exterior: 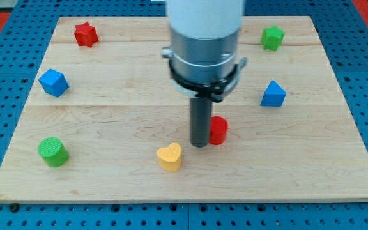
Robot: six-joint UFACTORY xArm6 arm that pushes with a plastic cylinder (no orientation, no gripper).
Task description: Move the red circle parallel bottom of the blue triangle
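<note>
Near the middle of the bench (107,115), my tip (199,144) stands just at the left side of the red circle (218,130), touching it or almost; the rod hides the contact line, so I cannot say it for sure. The tool is only a plain rod, so it holds nothing and can only push. The blue triangle (273,94) lies up and to the view's right of the circle, well apart from it. I judge the goal place is directly below the triangle, toward the view's bottom. The push should then go mostly to the right, with the tip kept behind the middle of the circle, because a round block easily slips off to one side. The yellow heart (169,156) is near at the lower left, but not in the way.
</note>
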